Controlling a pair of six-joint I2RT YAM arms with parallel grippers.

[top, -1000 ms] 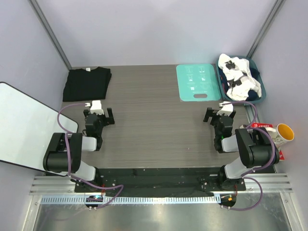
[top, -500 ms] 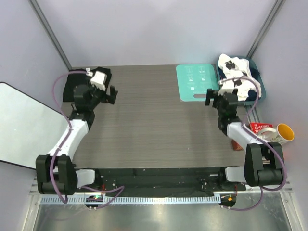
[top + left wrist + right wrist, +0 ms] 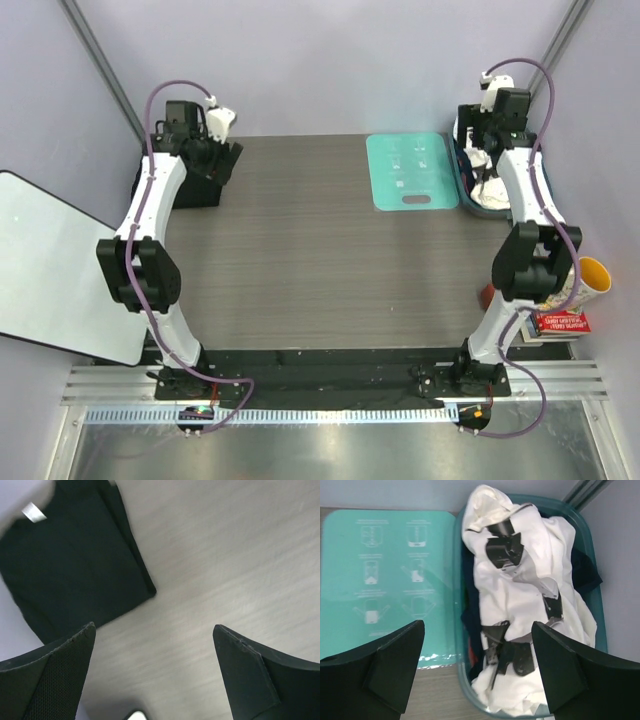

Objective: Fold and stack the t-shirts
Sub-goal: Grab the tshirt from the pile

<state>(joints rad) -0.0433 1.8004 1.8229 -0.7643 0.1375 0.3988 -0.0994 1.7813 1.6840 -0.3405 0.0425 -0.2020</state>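
While both arms lay folded near their bases a second ago, we now see them, from the top camera, stretched to the far corners of the grey wood-grain table (image 3: 320, 250). The left gripper (image 3: 222, 162) is over the folded black cotton t-shirt (image 3: 197, 194) at far left. The right gripper (image 3: 482, 138) is over the teal plastic basket (image 3: 461, 185) at far right, beside the flat teal plastic board (image 3: 412, 172). We judge that one shirt is finished and a fresh one is about to be fetched. From the left wrist, the jaws stand wide apart and empty; the black shirt lies as a neat rectangle, its small white neck label (image 3: 34, 512) showing. From the right wrist, the jaws likewise stand apart, holding nothing, above a crumpled heap of white t-shirts (image 3: 520, 595) with dark patches inside the basket; how many, we cannot tell.
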